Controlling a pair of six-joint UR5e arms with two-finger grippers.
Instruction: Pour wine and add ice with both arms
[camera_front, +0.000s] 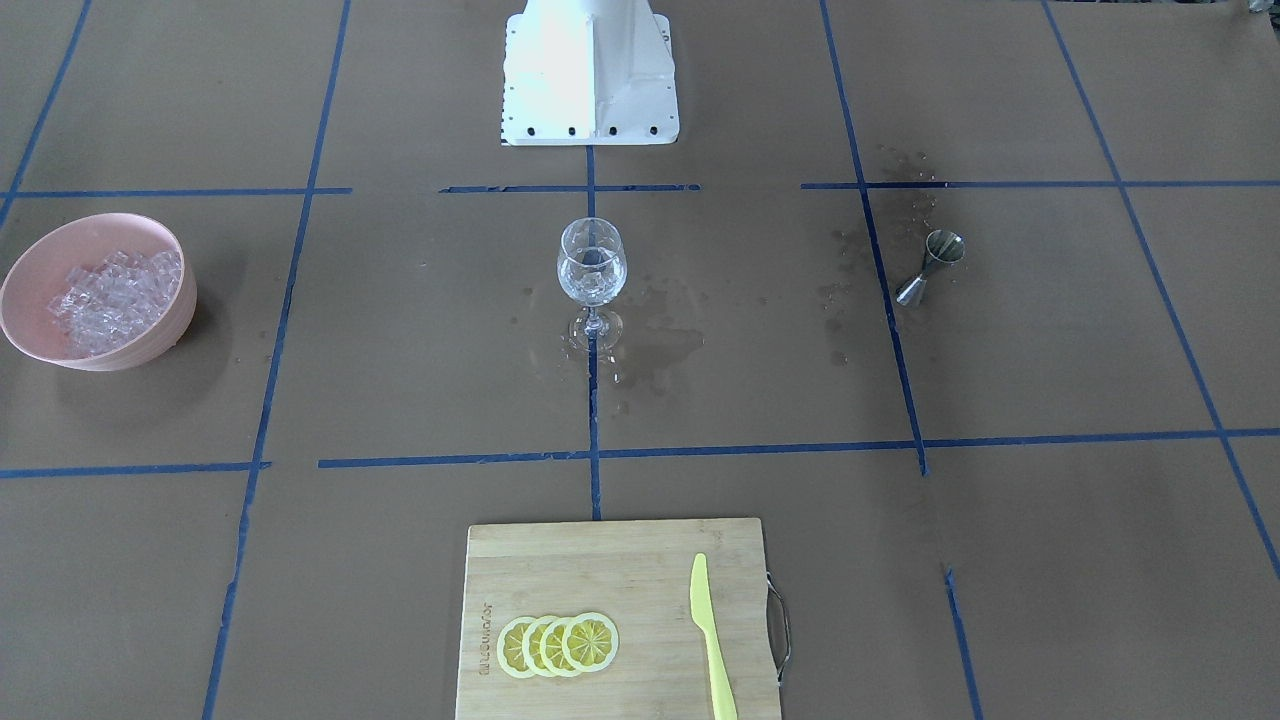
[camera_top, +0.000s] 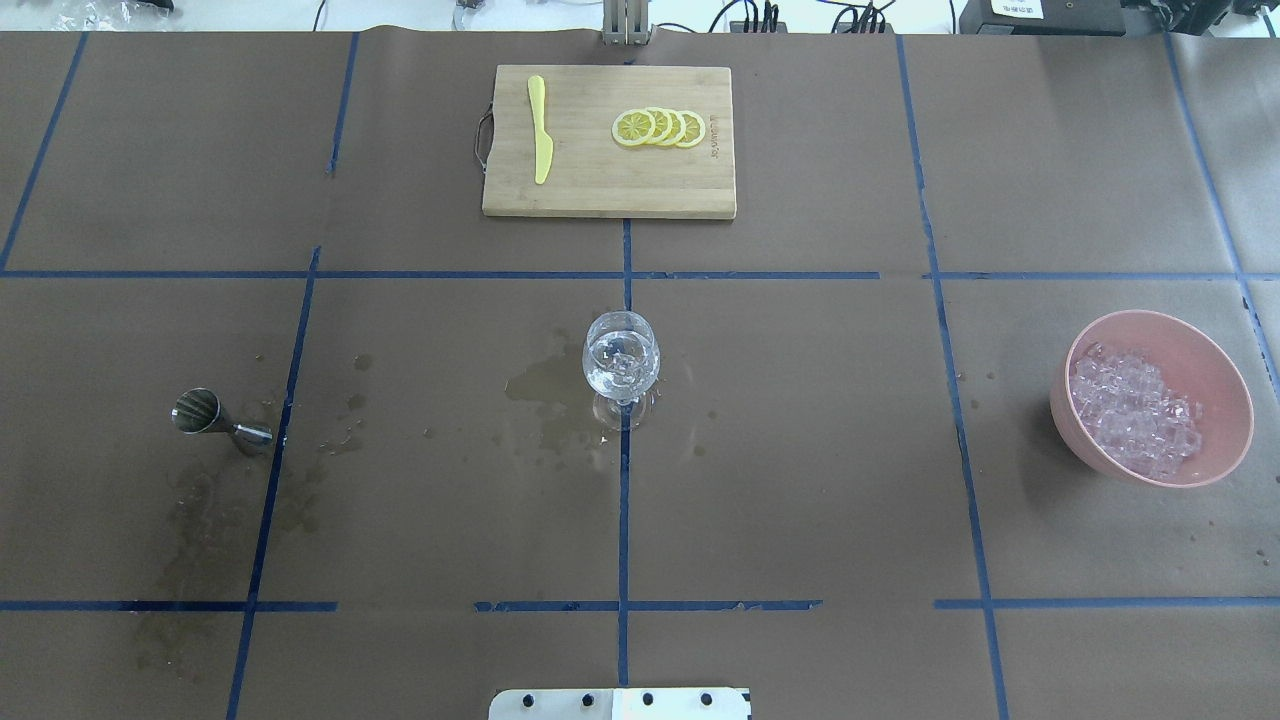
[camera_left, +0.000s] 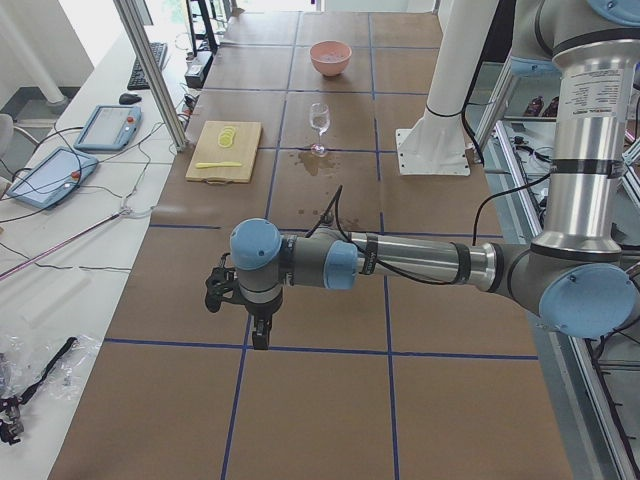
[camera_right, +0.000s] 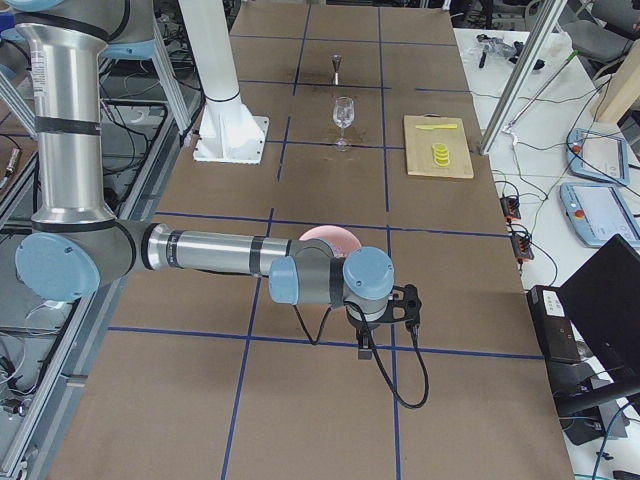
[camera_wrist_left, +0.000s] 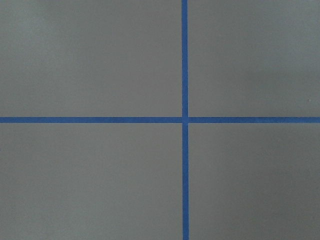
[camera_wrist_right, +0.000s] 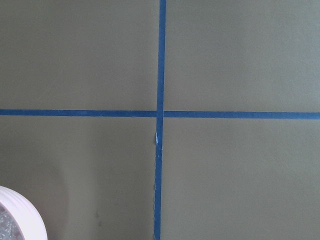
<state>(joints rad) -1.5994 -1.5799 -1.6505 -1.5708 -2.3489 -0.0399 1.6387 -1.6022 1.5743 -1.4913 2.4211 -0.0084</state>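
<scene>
A clear stemmed glass (camera_front: 591, 265) stands at the table's middle; it also shows in the overhead view (camera_top: 621, 362). It holds a little clear wine and what look like ice cubes. A heap of ice (camera_top: 1135, 412) fills a pink bowl (camera_top: 1195, 345) on the robot's right. A steel jigger (camera_top: 215, 418) stands on the robot's left. My left gripper (camera_left: 260, 335) hangs over bare table far from the glass, shown only in the exterior left view. My right gripper (camera_right: 362, 345) hangs near the bowl (camera_right: 325, 235), shown only in the exterior right view. I cannot tell whether either is open.
A bamboo cutting board (camera_top: 608, 190) with lemon slices (camera_top: 660, 128) and a yellow knife (camera_top: 540, 130) lies at the table's far side. Wet patches (camera_top: 545, 390) surround the glass and the jigger. The white base (camera_front: 590, 75) stands behind the glass.
</scene>
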